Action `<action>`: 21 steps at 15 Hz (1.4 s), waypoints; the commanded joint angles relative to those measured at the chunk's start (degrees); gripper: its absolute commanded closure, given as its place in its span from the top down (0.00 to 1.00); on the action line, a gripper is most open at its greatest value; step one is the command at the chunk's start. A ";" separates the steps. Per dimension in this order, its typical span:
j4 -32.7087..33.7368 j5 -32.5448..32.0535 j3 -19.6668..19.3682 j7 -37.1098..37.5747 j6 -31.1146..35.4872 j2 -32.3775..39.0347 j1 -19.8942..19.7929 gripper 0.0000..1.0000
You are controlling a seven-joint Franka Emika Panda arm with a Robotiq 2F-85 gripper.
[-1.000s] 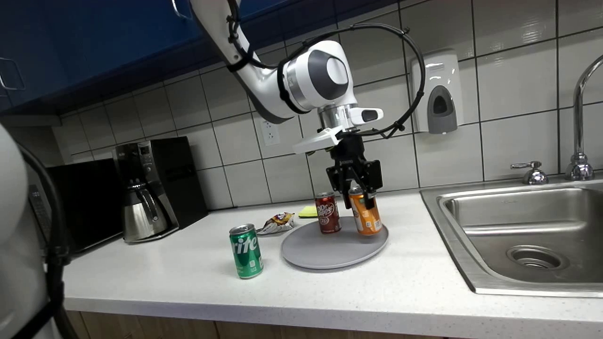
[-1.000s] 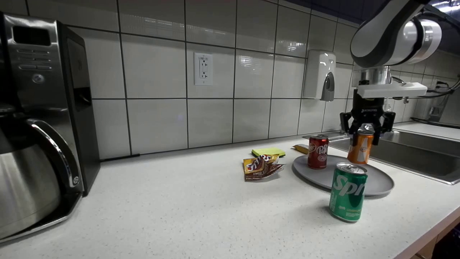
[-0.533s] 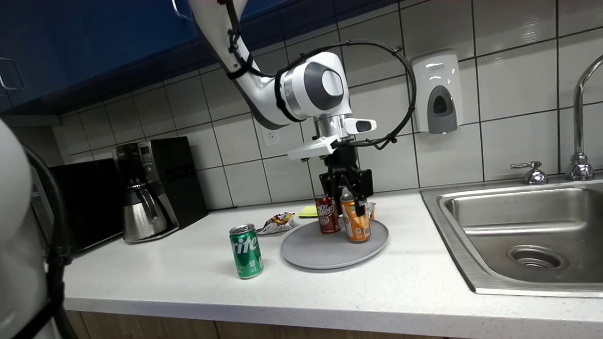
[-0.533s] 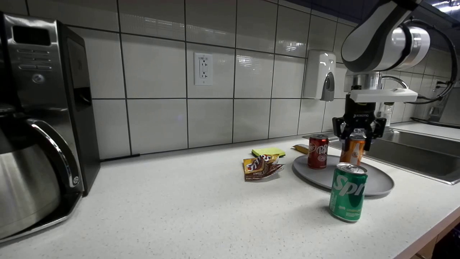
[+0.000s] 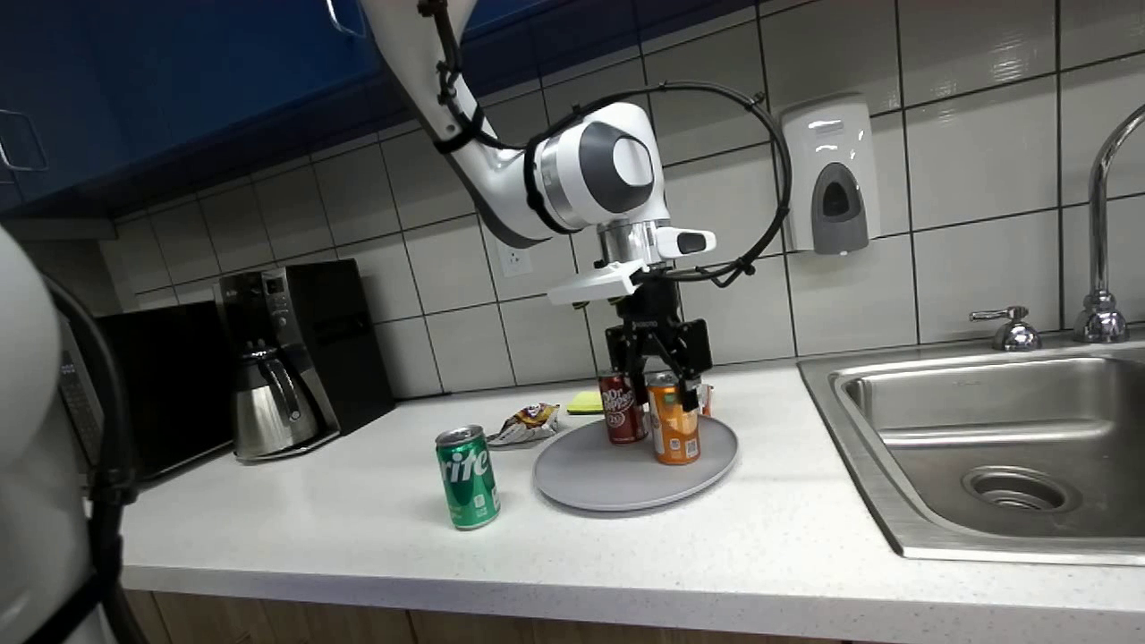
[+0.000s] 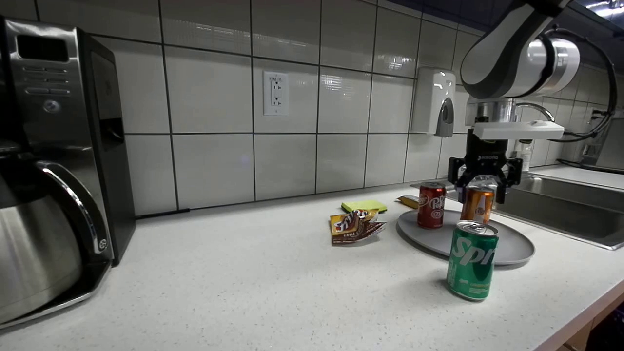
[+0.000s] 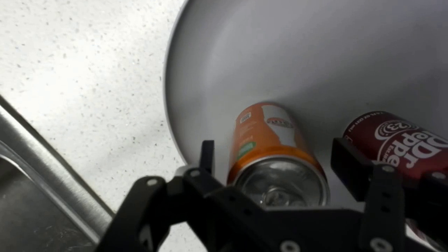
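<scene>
An orange soda can (image 7: 262,133) stands upright on a round grey plate (image 5: 590,478). My gripper (image 7: 276,159) straddles its upper part from above, jaws open, and in the wrist view a gap shows between the can and the fingers (image 7: 207,154) on both sides. Beside it on the plate stands a dark red Dr Pepper can (image 7: 395,140), close to one fingertip; whether they touch I cannot tell. A green Sprite can (image 5: 468,478) is on the counter off the plate; in an exterior view, that Sprite can (image 6: 472,263) partly covers the plate.
A crumpled snack wrapper (image 6: 356,226) and a yellow-green sponge (image 6: 364,205) lie near the wall, with another yellow packet (image 6: 408,201) behind the plate. A steel sink (image 5: 993,429) borders the counter. The coffee maker (image 5: 304,349) stands at the far end.
In both exterior views the arm and the orange can have moved left and down. The can went from tilted to upright on the plate, and the jaws have spread away from it.
</scene>
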 commanded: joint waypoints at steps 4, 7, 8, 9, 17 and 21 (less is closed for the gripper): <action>-1.07 0.38 0.31 -1.90 -0.72 -4.18 0.48 1.00; -2.67 -0.23 0.70 -1.97 -0.34 -6.49 1.21 1.00; -3.25 -0.29 0.93 -1.95 -0.44 -7.28 1.51 1.00; -3.74 -0.22 1.18 -2.12 -0.57 -7.91 1.80 1.00; -6.54 0.07 4.27 -3.53 -1.57 -11.23 4.67 1.00; -7.03 -1.03 5.89 -5.11 -2.67 -11.59 6.17 1.00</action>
